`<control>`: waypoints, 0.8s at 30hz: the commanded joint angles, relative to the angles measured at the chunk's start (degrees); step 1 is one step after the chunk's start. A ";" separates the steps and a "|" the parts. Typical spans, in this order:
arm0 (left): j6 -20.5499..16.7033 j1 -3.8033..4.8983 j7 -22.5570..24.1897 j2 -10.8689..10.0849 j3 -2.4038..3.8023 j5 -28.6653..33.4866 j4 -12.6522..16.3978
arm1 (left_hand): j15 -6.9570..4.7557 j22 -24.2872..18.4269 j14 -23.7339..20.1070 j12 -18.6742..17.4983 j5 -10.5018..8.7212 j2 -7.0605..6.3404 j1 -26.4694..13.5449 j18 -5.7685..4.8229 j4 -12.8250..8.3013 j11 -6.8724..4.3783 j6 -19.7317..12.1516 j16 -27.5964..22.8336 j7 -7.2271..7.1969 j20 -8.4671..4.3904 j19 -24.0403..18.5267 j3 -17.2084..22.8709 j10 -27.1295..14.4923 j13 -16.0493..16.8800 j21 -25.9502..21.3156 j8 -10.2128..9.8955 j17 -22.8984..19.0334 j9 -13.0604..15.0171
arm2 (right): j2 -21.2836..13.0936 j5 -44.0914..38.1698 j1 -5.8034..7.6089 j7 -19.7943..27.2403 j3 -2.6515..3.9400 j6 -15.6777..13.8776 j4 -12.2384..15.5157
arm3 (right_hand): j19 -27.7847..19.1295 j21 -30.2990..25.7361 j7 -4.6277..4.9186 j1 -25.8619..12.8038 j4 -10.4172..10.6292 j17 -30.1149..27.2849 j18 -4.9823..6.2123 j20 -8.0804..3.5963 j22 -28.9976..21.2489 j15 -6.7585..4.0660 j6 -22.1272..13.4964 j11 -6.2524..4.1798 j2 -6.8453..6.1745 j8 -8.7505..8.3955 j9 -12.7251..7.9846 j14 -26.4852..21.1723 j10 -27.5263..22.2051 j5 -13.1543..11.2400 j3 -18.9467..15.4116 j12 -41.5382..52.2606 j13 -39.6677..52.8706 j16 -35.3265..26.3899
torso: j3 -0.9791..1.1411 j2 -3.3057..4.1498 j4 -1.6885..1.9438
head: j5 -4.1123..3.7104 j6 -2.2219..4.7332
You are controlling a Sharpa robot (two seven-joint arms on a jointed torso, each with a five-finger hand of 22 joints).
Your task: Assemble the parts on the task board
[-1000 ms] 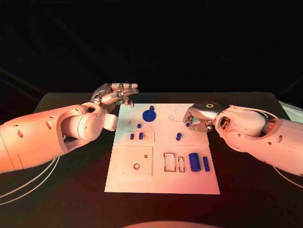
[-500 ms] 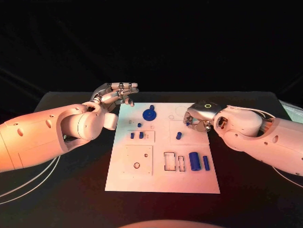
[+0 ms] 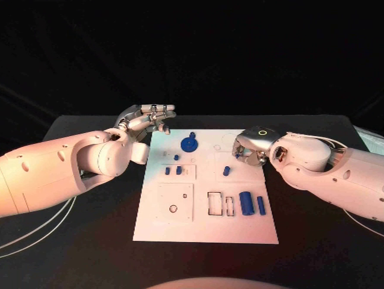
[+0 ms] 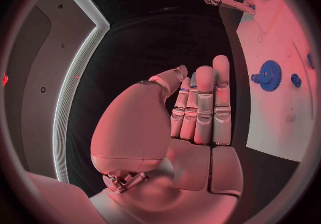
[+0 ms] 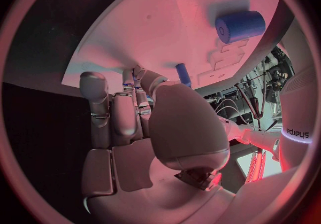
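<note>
- The task board (image 3: 205,229) is seen lying flat in the middle of the black counter (image 3: 88,241), with blue parts spread over it.
- A blue gear (image 3: 189,144) is found near the board's far left corner; a thick blue cylinder (image 3: 246,203) and a thinner blue rod (image 3: 262,206) lie side by side toward the near right, and a small blue peg (image 3: 227,171) stands near the middle.
- The left hand (image 3: 150,118) is held off the board's far left corner; its fingers (image 4: 204,101) are shown straight and pressed together, with nothing in them.
- The right hand (image 3: 248,150) is lowered at the board's far right edge. In the right wrist view its fingers (image 5: 127,106) are curled down toward the board surface; whether a part is pinched under them cannot be told, as the tips are hidden.
- A slip is judged the main risk: with the right fingertips hidden behind the palm, a small part could be nudged aside or tipped rather than grasped.
- The board itself could be shifted if it is pressed at its edge, since nothing is seen bracing it.
</note>
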 commanded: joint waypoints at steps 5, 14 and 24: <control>1.48 -0.01 -0.36 -0.03 0.00 0.24 -0.08 | -0.04 -0.17 -0.41 0.28 0.40 0.71 0.02 1.12 -0.31 0.13 -0.37 -0.43 0.51 0.12 -0.37 -0.16 -0.74 0.04 -0.50 0.18 -0.27 0.00 | -0.20 0.60 -0.45 -0.26 -0.27 -5.81 0.26 | 0.61 0.54 0.02 -0.31 -0.24 -0.26 -0.26 0.03 0.58 -0.20 0.58 0.05 0.64 0.24 0.65 2.68 0.89 -0.02 0.53 0.03 0.03 0.01 | 0.00 -0.06 0.03 | -0.08 -0.20; 1.58 -0.02 -0.53 -0.12 -0.03 0.24 -0.28 | 0.06 -0.32 -0.49 0.41 0.41 0.82 -0.18 1.09 -0.32 0.28 -0.66 -0.51 0.69 0.19 -0.40 -0.30 -1.12 0.00 -0.72 0.11 -0.50 -0.04 | -1.30 1.92 -0.44 -0.50 -0.12 -9.90 1.36 | 0.74 0.73 0.23 -0.57 -0.46 -0.29 -0.31 0.13 0.84 -0.06 0.46 0.25 0.48 0.10 0.75 2.68 0.96 -0.03 0.99 -0.37 -0.10 0.06 | 0.02 -0.05 -0.04 | 0.00 -0.14; 1.98 -0.08 -0.70 -0.16 -0.05 0.24 -0.37 | 0.23 -0.53 -0.54 0.58 0.41 1.05 -0.60 1.08 -0.17 0.46 -0.96 -0.54 0.94 0.33 -0.40 -0.54 -1.64 -0.05 -1.01 0.10 -0.77 -0.05 | -3.81 3.78 -0.27 -0.21 0.36 -11.10 4.55 | 0.87 0.97 0.36 -0.86 -0.47 -0.20 -0.38 0.20 1.23 0.05 0.41 0.36 0.33 0.04 0.81 2.69 0.98 -0.03 1.10 -0.57 -0.15 0.17 | 0.00 -0.03 -0.06 | 0.10 -0.18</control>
